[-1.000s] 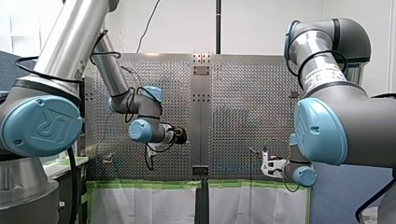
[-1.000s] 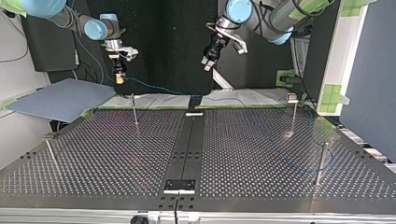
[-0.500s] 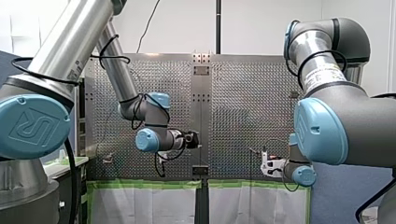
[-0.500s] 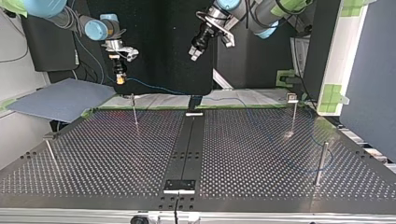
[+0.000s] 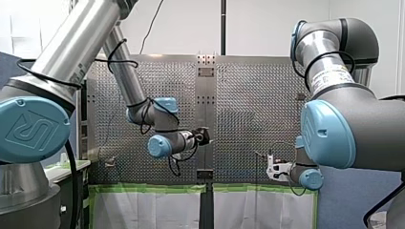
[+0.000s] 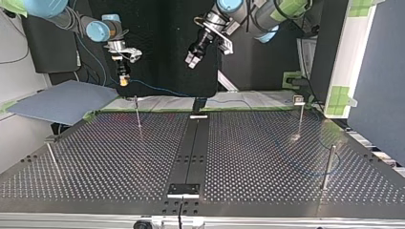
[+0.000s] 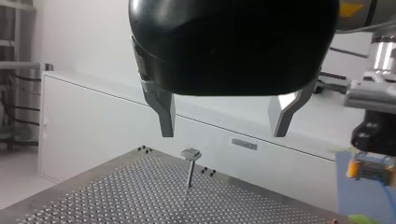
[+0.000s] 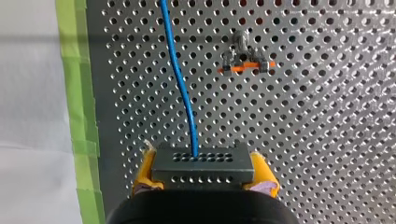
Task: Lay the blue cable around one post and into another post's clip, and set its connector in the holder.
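Blue cable [image 8: 180, 79] leaves connector [image 8: 201, 163], pinched between right gripper's [image 8: 203, 169] yellow pads, passing beside clip post [image 8: 241, 60]. Left gripper [image 7: 223, 133] spread, empty. Risk: cable snags that post, twisting connector loose.

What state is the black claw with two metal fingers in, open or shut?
Open. In the left wrist view, my black left gripper holds its metal fingers wide apart, with nothing between them.

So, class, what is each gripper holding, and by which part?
My right gripper holds the blue cable by its dark connector, clamped between the yellow pads. My left gripper is open and holds nothing.
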Motion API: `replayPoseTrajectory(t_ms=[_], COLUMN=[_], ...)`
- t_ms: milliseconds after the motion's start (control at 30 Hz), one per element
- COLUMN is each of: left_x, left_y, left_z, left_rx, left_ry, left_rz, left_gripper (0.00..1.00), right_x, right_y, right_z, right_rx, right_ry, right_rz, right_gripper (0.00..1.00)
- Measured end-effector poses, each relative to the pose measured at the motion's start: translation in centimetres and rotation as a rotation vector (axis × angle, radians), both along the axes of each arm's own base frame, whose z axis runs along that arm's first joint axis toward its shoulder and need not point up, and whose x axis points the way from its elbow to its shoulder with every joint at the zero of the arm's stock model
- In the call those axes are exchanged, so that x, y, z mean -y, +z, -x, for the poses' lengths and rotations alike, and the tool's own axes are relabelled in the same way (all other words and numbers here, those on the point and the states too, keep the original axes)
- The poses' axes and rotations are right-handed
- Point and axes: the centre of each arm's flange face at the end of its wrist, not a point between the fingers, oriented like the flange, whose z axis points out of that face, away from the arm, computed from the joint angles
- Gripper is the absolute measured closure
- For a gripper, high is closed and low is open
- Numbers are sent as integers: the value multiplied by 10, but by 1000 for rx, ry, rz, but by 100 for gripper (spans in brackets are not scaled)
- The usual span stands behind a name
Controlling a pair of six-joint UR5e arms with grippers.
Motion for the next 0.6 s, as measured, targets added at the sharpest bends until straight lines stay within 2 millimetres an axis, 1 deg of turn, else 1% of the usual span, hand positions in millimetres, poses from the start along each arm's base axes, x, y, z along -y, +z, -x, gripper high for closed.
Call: replayPoseTrajectory(t_ms=[233,400,600], left_x=[17,19,14], left_y=[-7,-24,-50], left_z=[-22,-31,-31], left_rx=[48,62,43], left_ry=[-3,16,27], left_rz=[38,48,17], left_gripper=[0,0,0], right_x=[0,0,5], right_y=[0,0,0], right_z=[-2,-3,6], right_rx=[5,7,3], right_ry=[53,75,63], right_rz=[-15,-20,-42], right_gripper=[99,99,99])
